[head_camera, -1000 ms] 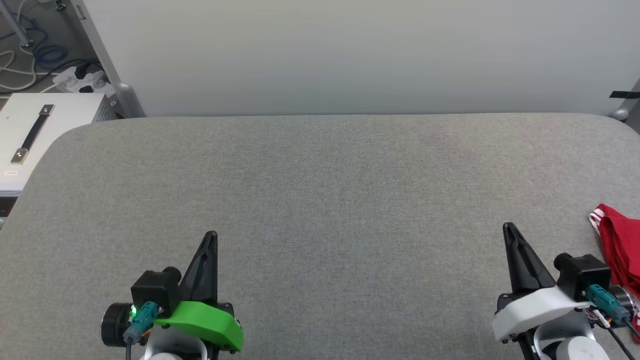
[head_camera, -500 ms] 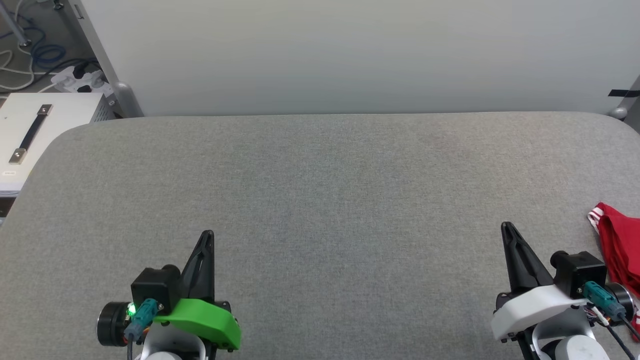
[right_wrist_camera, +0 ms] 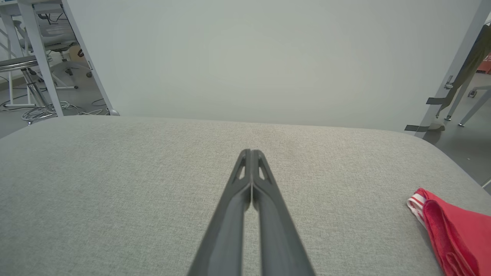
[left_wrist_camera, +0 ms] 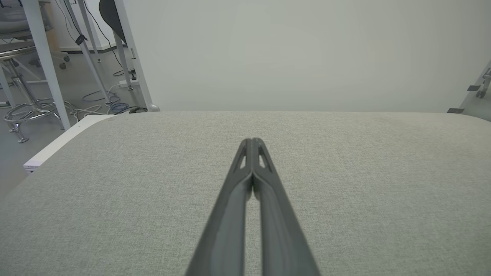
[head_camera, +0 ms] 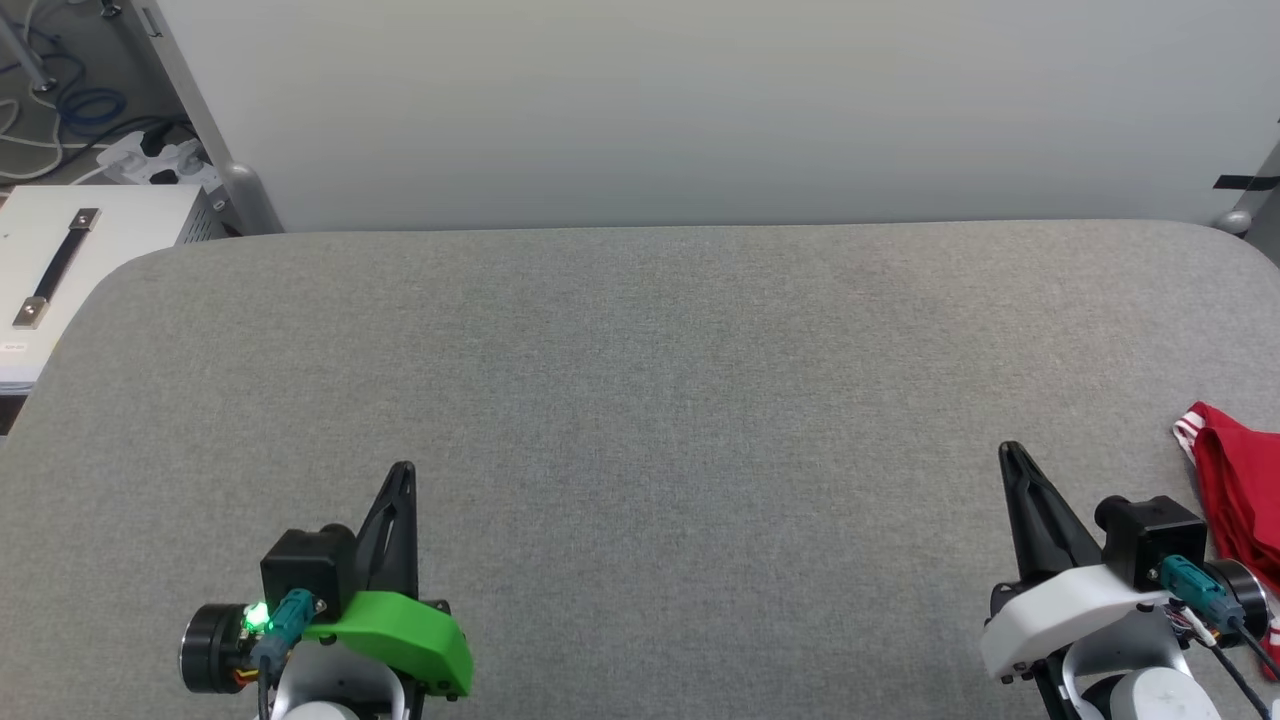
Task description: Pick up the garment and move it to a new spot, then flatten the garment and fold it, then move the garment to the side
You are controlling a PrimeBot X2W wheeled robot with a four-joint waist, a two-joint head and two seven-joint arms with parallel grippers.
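Note:
The garment point(head_camera: 1240, 490) is a bunched red piece with red-white stripe trim, lying at the right edge of the grey table point(head_camera: 640, 380); part of it runs out of frame. In the right wrist view the garment point(right_wrist_camera: 452, 230) sits low on the right, apart from the fingers. My right gripper point(head_camera: 1012, 452) is shut and empty, a little left of the garment; its tips point(right_wrist_camera: 251, 152) meet over bare cloth surface. My left gripper point(head_camera: 402, 470) rests shut and empty near the front left, fingers pressed together point(left_wrist_camera: 253, 141).
A pale partition wall point(head_camera: 700, 110) stands right behind the table's far edge. A white cabinet with a black handle point(head_camera: 60, 265) sits off the left corner, with cables and a power strip point(head_camera: 150, 155) on the floor. Stool legs point(left_wrist_camera: 27, 111) stand further left.
The whole head picture has drifted slightly, so the camera has moved. Both grippers sit a touch further left in it; the garment lies where it was.

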